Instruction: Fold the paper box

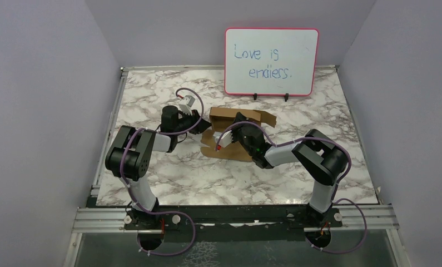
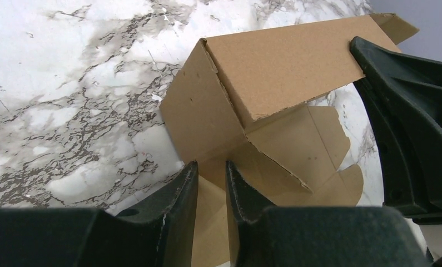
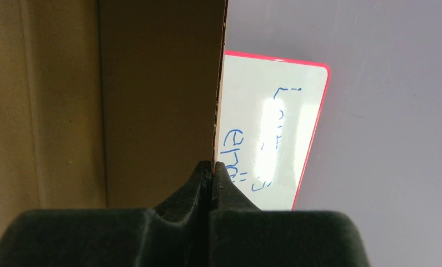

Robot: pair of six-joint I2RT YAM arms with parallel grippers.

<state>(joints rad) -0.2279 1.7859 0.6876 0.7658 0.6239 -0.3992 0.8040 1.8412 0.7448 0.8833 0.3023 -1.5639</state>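
Observation:
The paper box point(image 1: 224, 114) is brown cardboard, half folded, in the middle of the marble table point(image 1: 168, 172). One long wall stands up and flat flaps lie in front. My right gripper point(image 1: 236, 121) is over the box, and the right wrist view shows it point(image 3: 212, 165) shut on the top edge of the upright wall point(image 3: 152, 83). My left gripper point(image 1: 198, 120) is at the box's left end. In the left wrist view it point(image 2: 212, 167) stands slightly open over a low flap, just short of the raised corner point(image 2: 207, 111), and cardboard shows in the gap.
A pink-framed whiteboard point(image 1: 271, 61) with blue writing stands at the back, behind the box. Grey walls close in the table on the left, right and rear. The right arm's black body point(image 2: 413, 117) fills the right side of the left wrist view.

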